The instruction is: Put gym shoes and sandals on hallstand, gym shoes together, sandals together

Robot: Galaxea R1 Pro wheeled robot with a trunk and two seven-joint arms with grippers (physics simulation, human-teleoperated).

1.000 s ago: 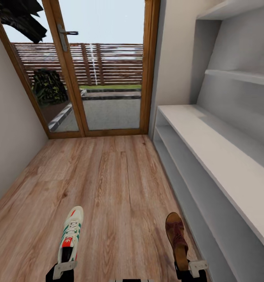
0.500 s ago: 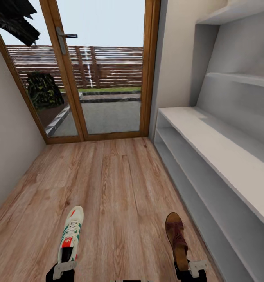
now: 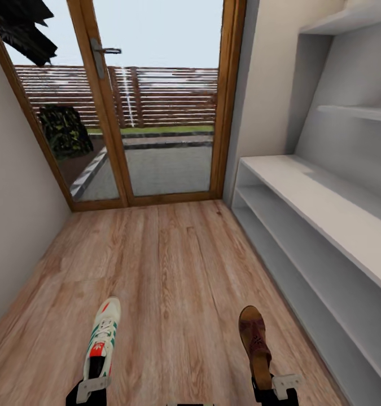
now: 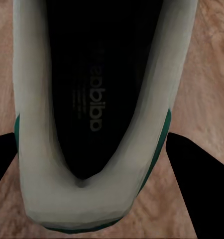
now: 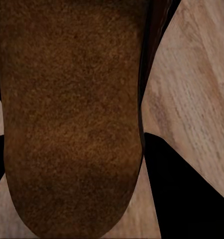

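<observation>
Holding one white gym shoe [image 3: 103, 336] in the left gripper [image 3: 94, 383] and one brown suede-textured sandal [image 3: 254, 344] in the right gripper [image 3: 275, 386], above wood-grain floor [image 3: 173, 282] beside the smooth grey hallstand [image 3: 325, 208].

You are looking at just one readable marking: the brand word "adidas", printed in pale grey letters on the dark insole [image 4: 94, 94] of the gym shoe [image 4: 92, 199], seen in the left wrist view, running lengthwise along the insole. A small logo sits beside it, too blurred to make out. Nothing else is showing legible text or numbers.
</observation>
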